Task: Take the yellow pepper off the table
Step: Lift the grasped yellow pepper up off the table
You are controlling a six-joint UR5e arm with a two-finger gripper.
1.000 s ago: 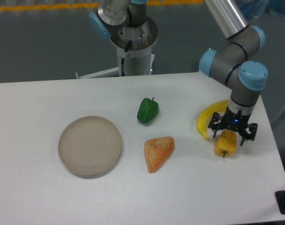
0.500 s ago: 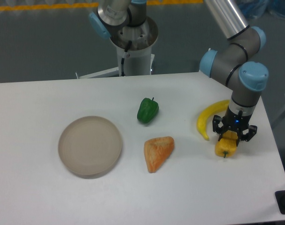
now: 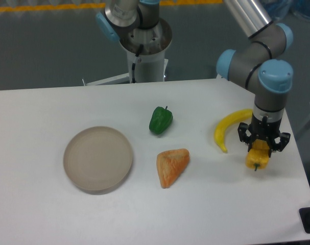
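End effector [image 3: 263, 145]: pointing straight down, fingers closed around the top of the yellow pepper [image 3: 258, 158], so the fruit hangs on its side below them, stem toward the front.
Yellow pepper: near the right edge of the counter [image 3: 52, 214], just beside the banana [image 3: 228, 128]; it has cleared the surface.
Why from above: a vertical grip likely avoids the banana.
Others: green pepper [image 3: 160, 120], plate [image 3: 98, 158], orange wedge [image 3: 171, 166], all well apart.

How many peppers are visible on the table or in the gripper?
2. The green pepper lies near the table's middle; the yellow pepper is at the right, between the gripper's fingers.
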